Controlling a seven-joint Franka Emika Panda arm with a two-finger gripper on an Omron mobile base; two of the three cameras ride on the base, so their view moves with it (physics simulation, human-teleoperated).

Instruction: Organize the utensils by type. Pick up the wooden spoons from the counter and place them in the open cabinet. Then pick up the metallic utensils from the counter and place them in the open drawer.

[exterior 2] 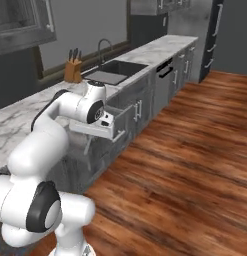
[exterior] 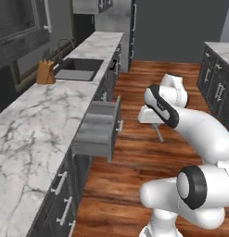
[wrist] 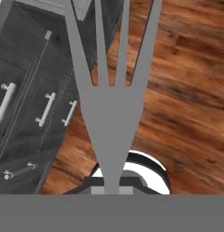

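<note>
Over plank wood floor (exterior: 134,166), just beside open drawer (exterior: 95,129): gripper (exterior: 155,124) clamped shut on slim flat grey fork (wrist: 111,90), 4 long tapered tines w/ narrow neck, hanging below hand in left base view. Drawer dark grey w/ flat grey inside, pulled out from under white grey-veined marble counter (exterior: 37,120). Tan knife block (exterior: 45,72) standing by dark sink (exterior: 79,68).

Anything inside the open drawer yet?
The open drawer shows a bare grey floor where visible; its front wall hides the near strip. The fork is in the shut gripper, over the wood floor.
</note>
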